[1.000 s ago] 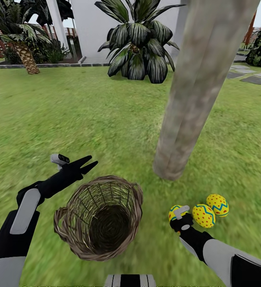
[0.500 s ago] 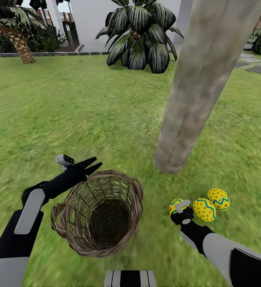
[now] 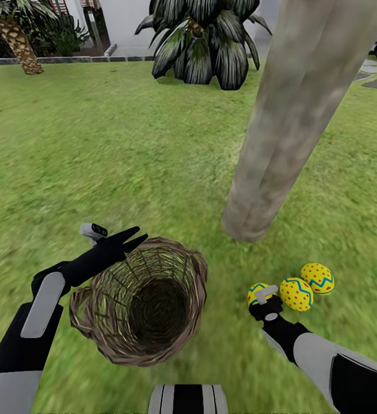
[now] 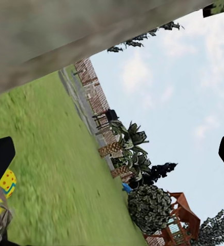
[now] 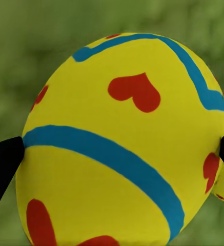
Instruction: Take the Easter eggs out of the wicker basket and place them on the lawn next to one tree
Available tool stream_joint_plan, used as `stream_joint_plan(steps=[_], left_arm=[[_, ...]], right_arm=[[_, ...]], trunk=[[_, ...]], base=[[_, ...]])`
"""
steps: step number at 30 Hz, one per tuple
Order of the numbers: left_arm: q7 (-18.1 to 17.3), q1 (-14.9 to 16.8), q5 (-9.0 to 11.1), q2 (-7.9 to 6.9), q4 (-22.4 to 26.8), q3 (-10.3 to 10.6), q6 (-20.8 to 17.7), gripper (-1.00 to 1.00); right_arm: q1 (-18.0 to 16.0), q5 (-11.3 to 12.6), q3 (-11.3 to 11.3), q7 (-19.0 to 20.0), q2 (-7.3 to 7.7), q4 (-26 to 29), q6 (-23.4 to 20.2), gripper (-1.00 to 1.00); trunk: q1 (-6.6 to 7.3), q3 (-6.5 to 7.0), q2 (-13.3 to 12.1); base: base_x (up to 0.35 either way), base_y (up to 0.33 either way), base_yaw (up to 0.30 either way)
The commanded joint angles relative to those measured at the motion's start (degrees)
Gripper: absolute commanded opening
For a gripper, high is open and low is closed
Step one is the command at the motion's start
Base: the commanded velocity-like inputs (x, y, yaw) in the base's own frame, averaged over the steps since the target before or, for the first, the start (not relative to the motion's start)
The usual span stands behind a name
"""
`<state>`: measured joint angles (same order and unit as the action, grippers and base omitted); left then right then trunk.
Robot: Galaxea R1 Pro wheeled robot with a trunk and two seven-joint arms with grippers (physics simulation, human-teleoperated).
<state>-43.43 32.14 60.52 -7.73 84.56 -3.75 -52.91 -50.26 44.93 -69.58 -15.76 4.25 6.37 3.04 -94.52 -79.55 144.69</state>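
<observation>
Head view: right gripper point(image 3: 259, 295) apparently pinches the heart-painted egg point(image 3: 255, 292) beside two eggs point(image 3: 296, 294) near the tree trunk point(image 3: 280, 132); left gripper point(image 3: 135, 237), fingers spread, hovers at the wicker basket point(image 3: 137, 302) rim.

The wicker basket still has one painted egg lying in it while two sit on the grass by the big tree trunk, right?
Not quite. The head view shows the wicker basket holding no eggs. All three eggs are by the tree trunk: two on the lawn, the third egg at the right gripper, its fingertips either side of it in the right wrist view.
</observation>
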Motion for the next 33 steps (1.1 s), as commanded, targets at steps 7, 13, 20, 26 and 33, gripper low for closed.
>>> stream_joint_plan(steps=[7, 13, 20, 26, 33], left_arm=[[-0.1, 0.0, 0.0, 0.00, 0.0, 0.0, -0.3, 1.00], [-0.1, 0.0, 0.0, 0.00, 0.1, 0.0, -0.3, 1.00], [-0.2, 0.0, 0.0, 0.00, 0.1, -0.1, -0.3, 1.00], [-0.2, 0.0, 0.0, 0.00, 0.1, -0.1, -0.3, 1.00], [0.3, -0.6, 0.6, 0.67, 0.7, 0.5, 0.3, 1.00]], right_arm=[[-0.2, 0.6, -0.5, -0.2, 0.05, 0.1, 0.1, -1.00], [-0.6, 0.6, -0.5, -0.2, 0.07, 0.1, 0.1, -1.00], [-0.8, 0.6, -0.5, -0.2, 0.16, 0.2, 0.2, -1.00], [-1.2, 0.6, -0.4, -0.2, 0.39, 0.2, 0.3, -1.00], [-2.3, 0.2, -0.7, -0.7, 0.40, -0.1, 0.7, -1.00]], trunk=[[-0.17, -1.59, 0.1], [-0.32, -2.92, 0.2], [-0.40, -3.59, 0.2], [-0.40, -3.59, 0.2], [-0.34, -3.57, 0.2]], base=[[0.000, 0.000, 0.000], [0.000, 0.000, 0.000], [0.000, 0.000, 0.000], [0.000, 0.000, 0.000], [0.000, 0.000, 0.000]])
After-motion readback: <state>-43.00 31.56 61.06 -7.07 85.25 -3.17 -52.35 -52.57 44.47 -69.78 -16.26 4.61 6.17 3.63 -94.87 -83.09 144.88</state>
